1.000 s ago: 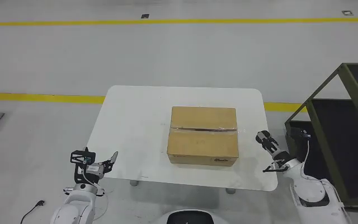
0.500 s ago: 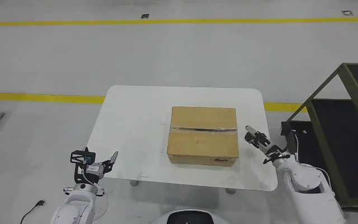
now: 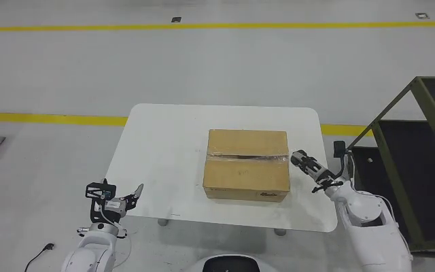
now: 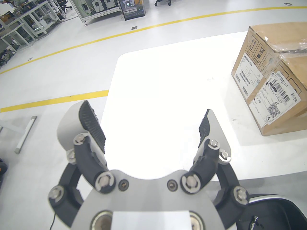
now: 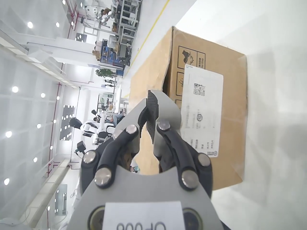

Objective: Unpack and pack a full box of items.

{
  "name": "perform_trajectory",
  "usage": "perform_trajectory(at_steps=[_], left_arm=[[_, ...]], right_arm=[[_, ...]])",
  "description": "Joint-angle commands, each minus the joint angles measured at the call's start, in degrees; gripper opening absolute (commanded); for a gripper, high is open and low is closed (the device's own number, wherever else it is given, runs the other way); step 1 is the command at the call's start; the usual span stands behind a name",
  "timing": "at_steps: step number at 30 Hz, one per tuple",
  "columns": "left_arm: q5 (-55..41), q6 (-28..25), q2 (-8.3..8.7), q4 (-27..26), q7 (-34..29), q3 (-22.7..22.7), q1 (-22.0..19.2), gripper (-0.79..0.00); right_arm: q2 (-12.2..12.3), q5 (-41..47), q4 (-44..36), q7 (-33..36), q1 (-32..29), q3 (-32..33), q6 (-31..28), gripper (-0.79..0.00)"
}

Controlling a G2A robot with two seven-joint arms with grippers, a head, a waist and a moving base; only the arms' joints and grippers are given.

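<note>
A closed cardboard box (image 3: 247,163) sits right of the middle of the white table (image 3: 163,149), its top seam taped over with clear tape. White labels cover its end faces (image 4: 273,96) (image 5: 202,111). My right gripper (image 3: 296,159) is shut, its tip right at the box's right end near the top seam; in the right wrist view its fingers (image 5: 153,111) are pressed together against the labelled face. My left gripper (image 3: 121,194) hangs at the table's front left edge, open and holding nothing (image 4: 146,123), well apart from the box.
A dark green metal frame cart (image 3: 401,149) stands just beyond the table's right side, close behind the right arm. Yellow floor lines (image 3: 61,119) run past the table. The table's left half is bare.
The right arm has swung in from the table's front right corner to the box's right end. The left arm has not moved.
</note>
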Motion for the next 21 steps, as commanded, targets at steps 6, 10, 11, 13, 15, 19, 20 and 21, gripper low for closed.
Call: perform_trajectory(at_steps=[6, 10, 11, 13, 15, 19, 20, 21], left_arm=[[0.0, 0.0, 0.00, 0.0, 0.0, 0.0, 0.0, 0.000], [0.0, 0.0, 0.00, 0.0, 0.0, 0.0, 0.0, 0.000], [0.0, 0.0, 0.00, 0.0, 0.0, 0.0, 0.0, 0.000], [0.0, 0.0, 0.00, 0.0, 0.0, 0.0, 0.0, 0.000], [0.0, 0.0, 0.00, 0.0, 0.0, 0.0, 0.0, 0.000], [0.0, 0.0, 0.00, 0.0, 0.0, 0.0, 0.0, 0.000], [0.0, 0.0, 0.00, 0.0, 0.0, 0.0, 0.0, 0.000], [0.0, 0.0, 0.00, 0.0, 0.0, 0.0, 0.0, 0.000]], right_arm=[[0.3, -1.2, -7.2, 1.2, 1.2, -0.8, -0.7, -0.785], [0.2, -3.7, -8.5, 0.6, 3.8, -2.9, -1.4, -0.785], [0.2, -4.8, -8.7, 0.3, 4.1, -3.4, -1.7, -0.785], [0.3, -6.5, -9.0, -0.5, 4.1, -3.8, -2.3, -0.785], [0.3, -6.5, -9.0, -0.5, 4.1, -3.8, -2.3, -0.785], [0.3, -6.5, -9.0, -0.5, 4.1, -3.8, -2.3, -0.785], [0.3, -6.5, -9.0, -0.5, 4.1, -3.8, -2.3, -0.785], [0.3, -6.5, -9.0, -0.5, 4.1, -3.8, -2.3, -0.785]])
